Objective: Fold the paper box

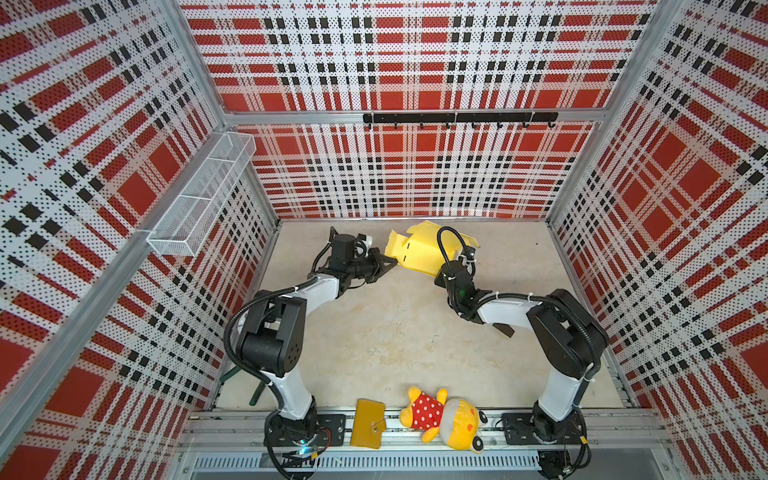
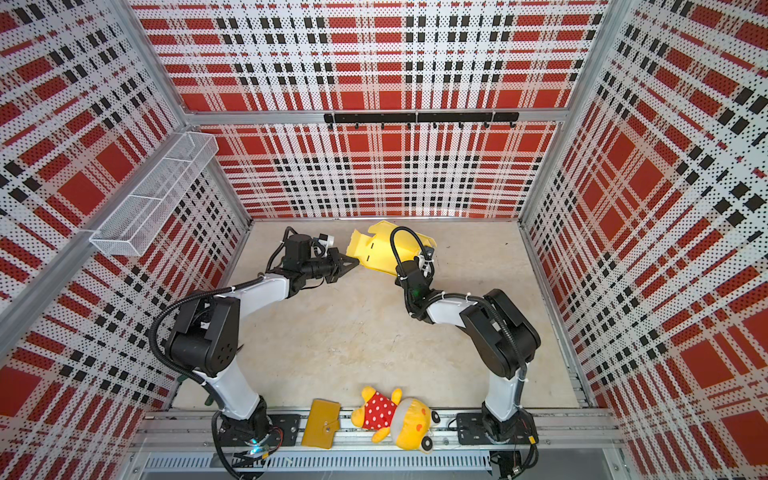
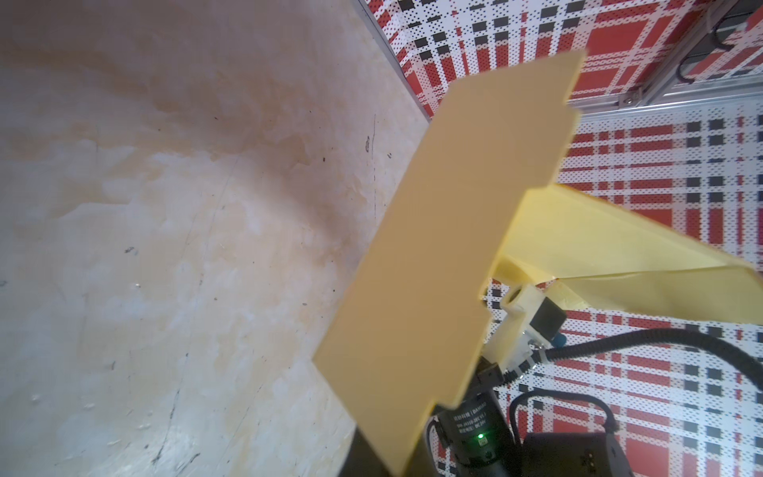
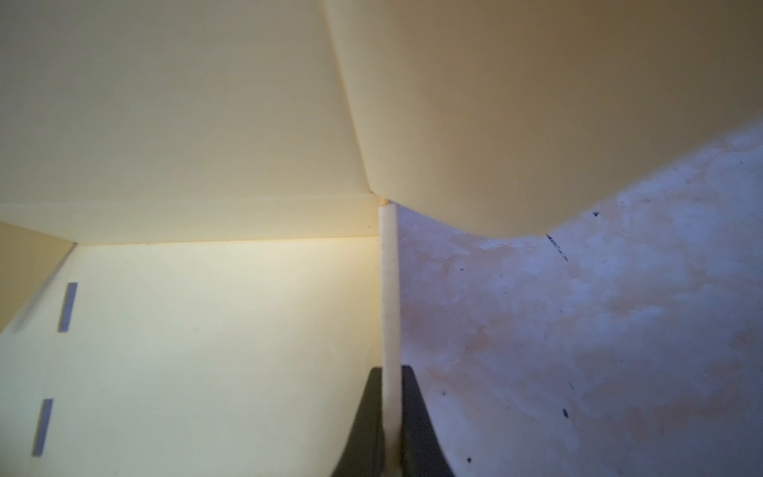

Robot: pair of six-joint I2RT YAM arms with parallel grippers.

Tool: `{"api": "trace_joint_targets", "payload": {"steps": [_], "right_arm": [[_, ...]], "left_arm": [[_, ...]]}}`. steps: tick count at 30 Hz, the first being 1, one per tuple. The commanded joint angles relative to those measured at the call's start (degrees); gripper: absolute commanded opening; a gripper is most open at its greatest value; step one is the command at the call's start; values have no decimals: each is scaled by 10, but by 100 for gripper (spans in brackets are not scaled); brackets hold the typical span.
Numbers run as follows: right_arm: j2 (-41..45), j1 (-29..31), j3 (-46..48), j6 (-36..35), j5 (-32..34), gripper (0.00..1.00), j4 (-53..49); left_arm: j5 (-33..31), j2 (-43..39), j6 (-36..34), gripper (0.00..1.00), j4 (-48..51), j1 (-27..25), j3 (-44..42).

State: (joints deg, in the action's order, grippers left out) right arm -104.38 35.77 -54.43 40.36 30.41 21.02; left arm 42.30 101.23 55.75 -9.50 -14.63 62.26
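The paper box (image 1: 419, 249) (image 2: 380, 249) is a pale yellow die-cut sheet with flaps and slots, held tilted above the far middle of the table. My left gripper (image 1: 394, 262) (image 2: 357, 262) is shut on its left edge; in the left wrist view a long flap (image 3: 433, 247) covers the jaws. In the right wrist view my right gripper (image 4: 390, 417) is shut on a thin edge of the sheet (image 4: 186, 330), one black finger (image 4: 417, 413) on each side. In both top views the right wrist hides its fingertips.
A mustard-yellow wallet (image 1: 368, 424) and a yellow plush toy in a red dotted shirt (image 1: 444, 417) lie on the front rail between the arm bases. The back wall stands just behind the box. A wire basket (image 1: 199, 195) hangs on the left wall.
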Motion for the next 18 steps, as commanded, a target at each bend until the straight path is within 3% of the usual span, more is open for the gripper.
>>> {"api": "trace_joint_targets", "payload": {"steps": [1, 8, 18], "right_arm": [[-11, 5, -14, 4, -4, 0, 22], [-12, 10, -20, -8, -2, 0, 21], [-3, 10, -7, -8, 8, 0, 31]], "left_arm": [[-40, -2, -118, 0, 135, -19, 64], [-150, 3, -273, 0, 323, -72, 167], [-174, -20, -302, 0, 367, -94, 181]]}}
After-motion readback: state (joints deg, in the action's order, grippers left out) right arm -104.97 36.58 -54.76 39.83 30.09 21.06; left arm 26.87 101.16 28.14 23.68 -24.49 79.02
